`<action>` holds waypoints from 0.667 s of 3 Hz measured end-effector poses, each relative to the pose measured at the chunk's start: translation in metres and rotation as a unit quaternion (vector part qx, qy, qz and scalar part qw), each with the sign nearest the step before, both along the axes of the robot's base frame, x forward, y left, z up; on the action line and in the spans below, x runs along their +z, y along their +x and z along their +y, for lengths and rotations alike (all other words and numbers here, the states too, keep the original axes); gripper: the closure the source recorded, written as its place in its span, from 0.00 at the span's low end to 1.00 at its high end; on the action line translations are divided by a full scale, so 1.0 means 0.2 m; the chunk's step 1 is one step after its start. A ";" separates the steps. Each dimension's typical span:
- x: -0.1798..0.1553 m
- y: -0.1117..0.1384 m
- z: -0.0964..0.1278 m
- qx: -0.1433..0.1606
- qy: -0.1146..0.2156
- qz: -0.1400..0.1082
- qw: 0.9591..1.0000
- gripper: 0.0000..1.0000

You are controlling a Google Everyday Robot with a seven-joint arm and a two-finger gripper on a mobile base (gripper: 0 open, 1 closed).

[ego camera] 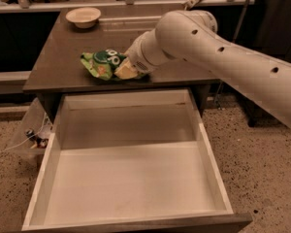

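A green chip bag (101, 63) lies crumpled on the dark table top (63, 47), near its front edge. My gripper (126, 71) is at the right end of the bag and touches it. The thick white arm (218, 52) reaches in from the right and hides most of the gripper. Below the table's front edge a large white drawer (126, 178) stands pulled out, with nothing inside it.
A pale bowl (83, 16) sits at the back left of the table. A clear bin with small items (31, 135) stands beside the drawer's left side. Speckled floor (262, 169) lies to the right.
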State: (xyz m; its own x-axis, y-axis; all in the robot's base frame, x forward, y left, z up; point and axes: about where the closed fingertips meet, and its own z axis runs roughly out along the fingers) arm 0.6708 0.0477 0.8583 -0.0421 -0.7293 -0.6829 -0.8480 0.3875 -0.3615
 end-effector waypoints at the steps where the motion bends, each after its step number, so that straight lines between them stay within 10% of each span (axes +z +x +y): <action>1: 0.02 0.00 0.00 0.000 0.000 0.000 1.000 0.66; 2: 0.00 0.00 0.03 0.003 -0.003 0.007 1.000 0.43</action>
State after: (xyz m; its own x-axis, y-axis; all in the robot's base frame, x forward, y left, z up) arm 0.6712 0.0527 0.8580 -0.0473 -0.7337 -0.6778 -0.8547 0.3810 -0.3527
